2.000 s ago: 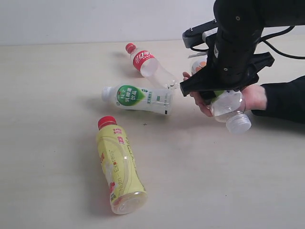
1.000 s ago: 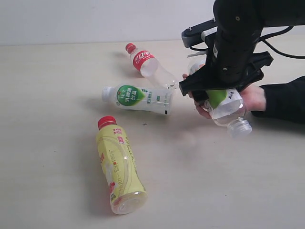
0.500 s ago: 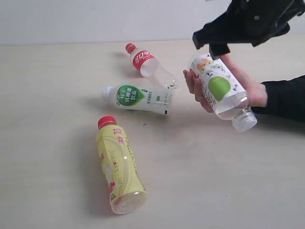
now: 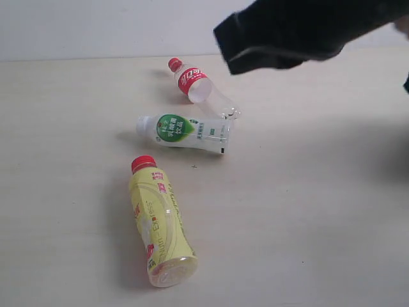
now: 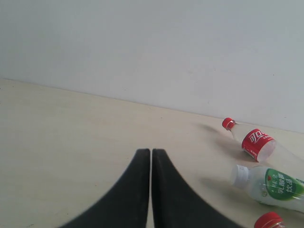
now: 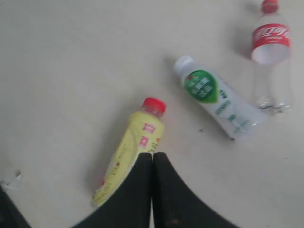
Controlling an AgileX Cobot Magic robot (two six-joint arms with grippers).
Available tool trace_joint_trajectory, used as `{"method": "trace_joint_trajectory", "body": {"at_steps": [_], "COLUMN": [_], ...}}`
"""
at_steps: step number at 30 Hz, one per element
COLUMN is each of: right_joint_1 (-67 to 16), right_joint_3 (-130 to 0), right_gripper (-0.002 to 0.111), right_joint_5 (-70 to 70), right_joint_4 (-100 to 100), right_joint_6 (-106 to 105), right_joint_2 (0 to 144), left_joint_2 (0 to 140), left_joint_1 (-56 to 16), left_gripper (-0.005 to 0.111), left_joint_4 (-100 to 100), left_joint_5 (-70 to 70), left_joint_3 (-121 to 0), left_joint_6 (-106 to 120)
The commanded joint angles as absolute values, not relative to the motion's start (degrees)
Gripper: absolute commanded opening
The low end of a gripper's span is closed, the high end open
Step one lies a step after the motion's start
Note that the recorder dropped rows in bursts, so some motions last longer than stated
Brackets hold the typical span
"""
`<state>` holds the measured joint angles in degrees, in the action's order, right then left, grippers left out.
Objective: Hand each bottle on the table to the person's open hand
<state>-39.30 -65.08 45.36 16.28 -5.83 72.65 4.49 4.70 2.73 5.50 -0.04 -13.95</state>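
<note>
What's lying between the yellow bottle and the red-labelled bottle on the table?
The clear bottle with the green-white label, lying on its side; the exterior view shows it.

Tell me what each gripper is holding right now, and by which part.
Nothing is held. The left gripper and the right gripper each have their fingers shut together with nothing between them.

The red-label bottle [image 4: 195, 84] and green-label bottle [image 4: 185, 132] are crowding base to base. The yellow bottle [image 4: 160, 220] is lying apart, leaving a lane, and the right of the table [image 4: 319, 211] is lying bare.
</note>
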Motion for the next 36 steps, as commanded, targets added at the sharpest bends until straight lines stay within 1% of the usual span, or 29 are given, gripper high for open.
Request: {"method": "trace_joint_trajectory", "body": {"at_steps": [1, 7, 11, 22, 25, 30, 36], "right_joint_1": [-43.21, -47.35, -48.68, -49.01, -51.69, -58.62, -65.37], "right_joint_3": [-59.51, -53.57, -51.33, -48.96, -45.19, -33.38, -24.32], "right_gripper": [0.001, 0.001, 0.001, 0.001, 0.000, 0.000, 0.000], "right_joint_5": [41.00, 40.75, 40.83, 40.11, 33.80, 15.48, 3.40], "right_joint_4": [18.27, 19.53, 21.52, 22.49, 18.86, 15.44, 10.40], "right_joint_6": [-7.52, -7.52, -7.52, -7.58, -5.24, -3.45, -3.45], "right_joint_2": [72.89, 74.97, 76.31, 79.62, 77.99, 73.03, 69.15], "left_joint_2": [4.77, 4.77, 4.77, 4.77, 4.77, 4.77, 4.77], "left_joint_1": [4.82, 4.82, 4.82, 4.82, 4.82, 4.82, 4.82], "left_gripper": [0.004, 0.004, 0.004, 0.004, 0.004, 0.004, 0.004], "left_joint_4": [2.41, 2.41, 2.41, 2.41, 2.41, 2.41, 2.41], "left_joint_5": [4.98, 4.98, 4.98, 4.98, 4.98, 4.98, 4.98], "left_joint_3": [0.00, 0.00, 0.00, 0.00, 0.00, 0.00, 0.00], "left_joint_6": [-13.97, -13.97, -13.97, -13.97, -13.97, -13.97, -13.97]}}
